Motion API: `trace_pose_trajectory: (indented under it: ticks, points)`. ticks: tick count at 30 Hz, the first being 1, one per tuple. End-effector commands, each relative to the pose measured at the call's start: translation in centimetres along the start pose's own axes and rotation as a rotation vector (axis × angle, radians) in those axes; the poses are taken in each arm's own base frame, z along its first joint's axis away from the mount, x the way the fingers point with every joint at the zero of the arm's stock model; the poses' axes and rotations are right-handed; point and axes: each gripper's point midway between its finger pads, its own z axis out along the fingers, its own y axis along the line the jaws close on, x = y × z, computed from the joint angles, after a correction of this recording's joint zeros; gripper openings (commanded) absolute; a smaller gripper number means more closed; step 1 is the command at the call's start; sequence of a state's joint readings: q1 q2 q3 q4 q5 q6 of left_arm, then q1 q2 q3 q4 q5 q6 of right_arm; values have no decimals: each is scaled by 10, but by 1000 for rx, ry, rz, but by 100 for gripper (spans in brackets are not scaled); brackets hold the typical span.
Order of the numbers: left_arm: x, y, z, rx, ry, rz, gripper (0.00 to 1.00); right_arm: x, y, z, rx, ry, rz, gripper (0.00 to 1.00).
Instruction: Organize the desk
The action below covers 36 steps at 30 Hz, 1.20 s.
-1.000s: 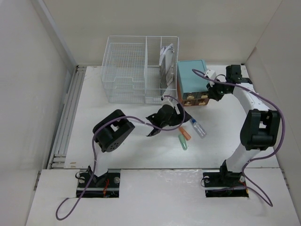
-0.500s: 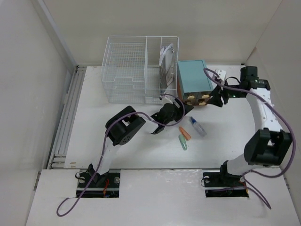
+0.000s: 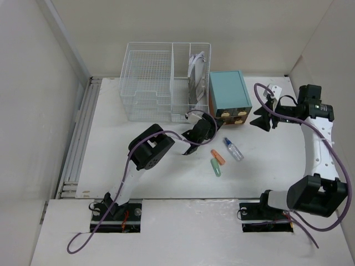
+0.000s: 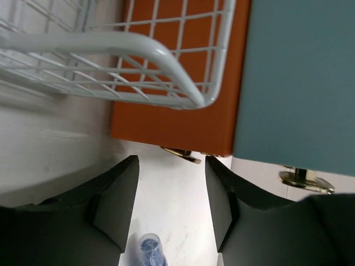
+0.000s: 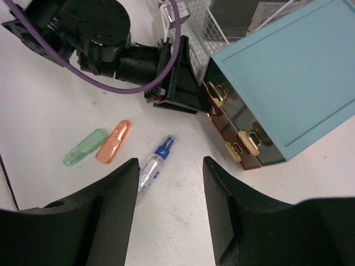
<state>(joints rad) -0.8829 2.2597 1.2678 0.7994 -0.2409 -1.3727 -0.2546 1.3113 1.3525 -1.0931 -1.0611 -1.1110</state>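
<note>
The white desk (image 3: pixel 111 149) carries a clear spray bottle with a blue cap (image 3: pixel 233 150), an orange capsule-shaped case (image 3: pixel 218 157) and a green one (image 3: pixel 216 167). My left gripper (image 3: pixel 204 128) is low beside the teal drawer box (image 3: pixel 228 95), at its brown drawer front (image 4: pixel 172 111). It is open (image 4: pixel 171 194) over bare desk, with only the bottle's cap (image 4: pixel 148 249) at the lower edge between its fingers. My right gripper (image 3: pixel 263 115) hovers to the right of the box, open (image 5: pixel 171 188) and empty, looking down on the bottle (image 5: pixel 152 166).
A white wire-mesh basket (image 3: pixel 161 83) with papers in its right section stands behind the left gripper, its corner (image 4: pixel 183 83) just above the fingers. Brass drawer handles (image 5: pixel 248 141) face the front. A grey rail (image 3: pixel 80 138) runs along the desk's left edge.
The right gripper has opened and swung back to the right, away from the drawer box front. The left gripper has pushed closer to the box and its jaws have narrowed.
</note>
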Motion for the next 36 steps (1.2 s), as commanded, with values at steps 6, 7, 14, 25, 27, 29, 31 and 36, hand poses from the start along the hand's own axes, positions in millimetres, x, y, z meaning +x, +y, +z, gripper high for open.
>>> trace_pose_trajectory:
  ticks: [6, 7, 14, 25, 27, 29, 31, 36]
  points:
    - [-10, -6, 11, -4, -81, -55, 47, -17, 27, -6, -37, -87, -23, 55]
    - [-9, 0, 12, -13, -80, -52, 48, -14, 28, -5, -41, -85, -14, 55]
    - [-12, -7, 17, 10, -102, -111, 48, 16, 23, -3, 19, 9, -26, 94]
    - [-16, -7, 24, 14, -134, -182, 28, 91, 2, -9, 160, 279, -90, 49]
    - [-16, -12, 25, 23, -134, -199, 25, 95, 4, -8, 152, 283, -89, 47]
    - [-18, -12, 25, 23, -143, -199, 23, 100, 8, -7, 137, 290, -86, 48]
    - [-17, -6, 27, 15, -143, -196, 22, 103, 10, -5, 126, 302, -96, 50]
    - [-19, -11, 28, 24, -152, -208, 22, 117, 27, 7, 13, 339, -82, 68]
